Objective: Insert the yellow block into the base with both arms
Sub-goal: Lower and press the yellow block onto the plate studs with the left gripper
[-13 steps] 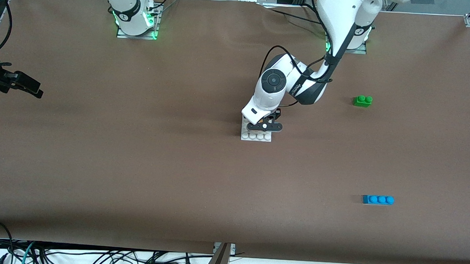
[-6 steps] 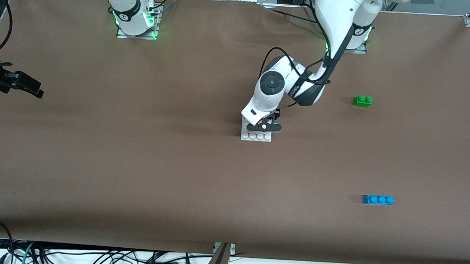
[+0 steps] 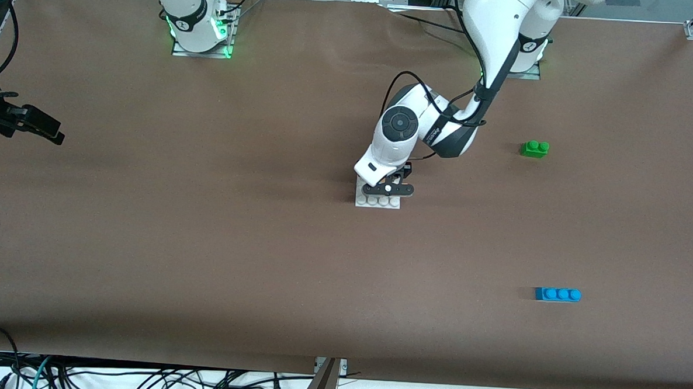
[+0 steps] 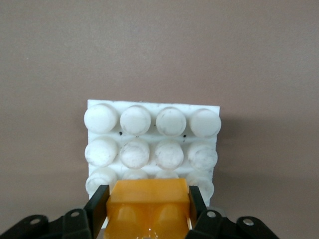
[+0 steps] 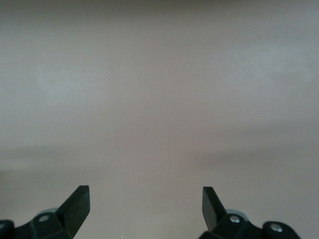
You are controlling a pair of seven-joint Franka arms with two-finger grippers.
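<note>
The white studded base [image 3: 377,201] lies mid-table. My left gripper [image 3: 387,189] hovers low over the part of it farther from the front camera. In the left wrist view my left gripper [image 4: 148,211] is shut on the yellow block [image 4: 148,195], with a black finger [image 4: 97,205] on each side. The block covers the middle of one edge row of the base [image 4: 152,137]. I cannot tell whether it touches the studs. The front view hides the block under the hand. My right gripper [image 3: 49,135] waits at the right arm's end of the table, open [image 5: 146,201] over bare tabletop.
A green two-stud brick [image 3: 534,148] lies toward the left arm's end of the table, farther from the front camera than the base. A blue three-stud brick [image 3: 558,294] lies at that same end, nearer the front camera. Brown tabletop [image 3: 204,241] surrounds the base.
My left gripper has crept slightly lower over the base with the yellow block in it. The right arm has not moved.
</note>
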